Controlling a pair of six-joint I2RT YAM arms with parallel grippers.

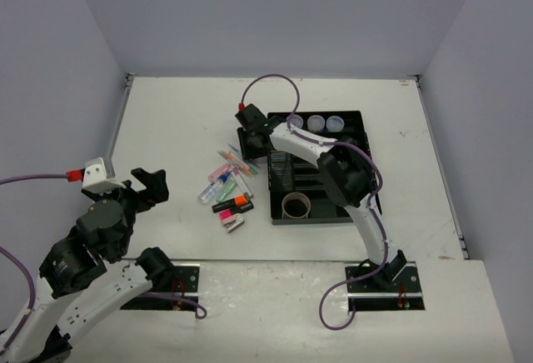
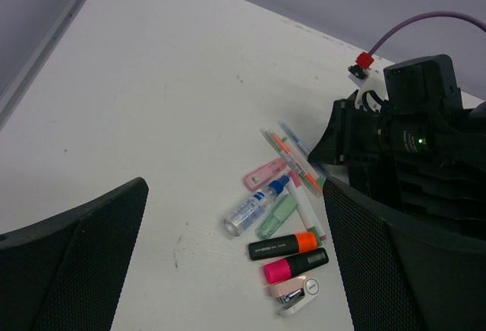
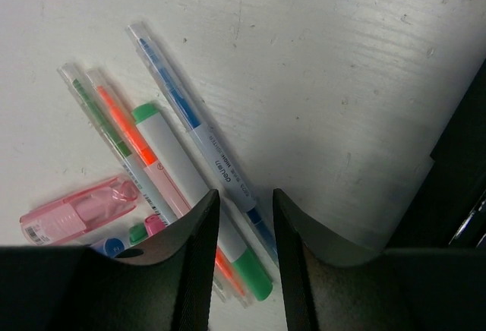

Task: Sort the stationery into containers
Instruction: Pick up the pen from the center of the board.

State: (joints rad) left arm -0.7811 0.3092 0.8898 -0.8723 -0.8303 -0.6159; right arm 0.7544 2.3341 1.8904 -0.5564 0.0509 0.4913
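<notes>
**Left of the black tray (image 1: 321, 217): lining up on one pen**

The right gripper (image 3: 243, 263) hangs over the fanned pens (image 3: 114, 118), jaws part-spread and empty; the blue pen (image 3: 194, 126) slants under the gap. I'd have it straddle that pen alone, clear of the green-tipped marker (image 3: 178, 164) just beside it, then close squarely. The left gripper (image 1: 152, 186) sits spread wide near the left edge of the table (image 1: 166, 113).

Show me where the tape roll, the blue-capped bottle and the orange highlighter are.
tape roll (image 1: 285, 206), top external view, left rim of the ring.
blue-capped bottle (image 2: 248, 212), left wrist view, clear body.
orange highlighter (image 2: 281, 246), left wrist view, black barrel.
</notes>
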